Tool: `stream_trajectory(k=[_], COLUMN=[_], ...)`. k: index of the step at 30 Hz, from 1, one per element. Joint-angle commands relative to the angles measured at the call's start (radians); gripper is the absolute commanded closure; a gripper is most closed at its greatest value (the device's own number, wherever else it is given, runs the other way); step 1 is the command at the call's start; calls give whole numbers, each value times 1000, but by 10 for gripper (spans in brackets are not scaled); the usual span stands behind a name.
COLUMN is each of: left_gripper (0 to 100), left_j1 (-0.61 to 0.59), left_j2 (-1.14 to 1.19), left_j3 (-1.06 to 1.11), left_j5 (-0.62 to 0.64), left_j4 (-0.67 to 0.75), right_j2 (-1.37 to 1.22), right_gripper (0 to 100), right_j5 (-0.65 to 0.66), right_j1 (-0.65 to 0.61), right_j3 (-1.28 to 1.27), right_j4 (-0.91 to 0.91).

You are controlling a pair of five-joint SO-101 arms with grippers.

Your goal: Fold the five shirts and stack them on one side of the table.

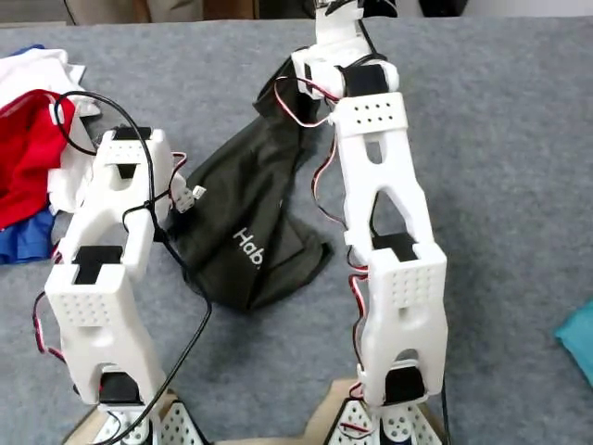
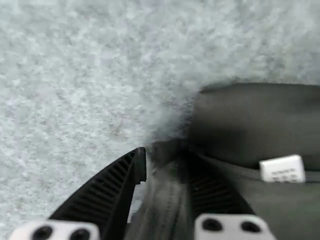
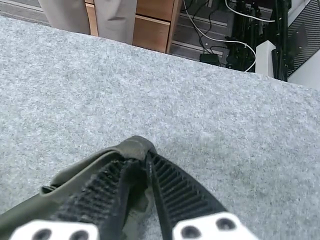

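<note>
Edge of dark shirt (image 1: 250, 204) pinched by right hand, left hand closing on another

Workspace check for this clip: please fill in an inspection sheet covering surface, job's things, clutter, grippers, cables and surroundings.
Surface: grey carpet-like tabletop, flat.
Job's things: crumpled dark olive fabric shirt between the arms, unfolded; loose pile of red, white and blue shirts at the table's left edge; teal cloth corner at the right edge.
Clutter: nothing seen.
Grippers: left gripper closing on the dark shirt's edge near its white label; right gripper shut on a fold of the same shirt, toward the far edge.
Cables: black cable looping over the left arm; red-and-white wires along the right arm.
Surroundings: wooden drawers and floor cables beyond the table.
</note>
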State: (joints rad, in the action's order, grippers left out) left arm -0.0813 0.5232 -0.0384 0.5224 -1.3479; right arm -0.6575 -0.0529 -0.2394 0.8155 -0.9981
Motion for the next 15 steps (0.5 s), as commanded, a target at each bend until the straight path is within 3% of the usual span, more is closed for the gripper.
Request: stream_trajectory(k=[1, 11, 15], left_gripper=[988, 981, 982], left_j1=[11, 8, 2], left_j2=[15, 7, -16], left_j3=[-20, -51, -206], left_j5=[5, 5, -2], left_j4=[23, 34, -58], right_j2=[15, 16, 16], right_gripper=[994, 994, 994], right_j5=[8, 8, 2], right_j1=[8, 8, 10], right_j3=[21, 22, 74], right_j4=[3, 3, -3])
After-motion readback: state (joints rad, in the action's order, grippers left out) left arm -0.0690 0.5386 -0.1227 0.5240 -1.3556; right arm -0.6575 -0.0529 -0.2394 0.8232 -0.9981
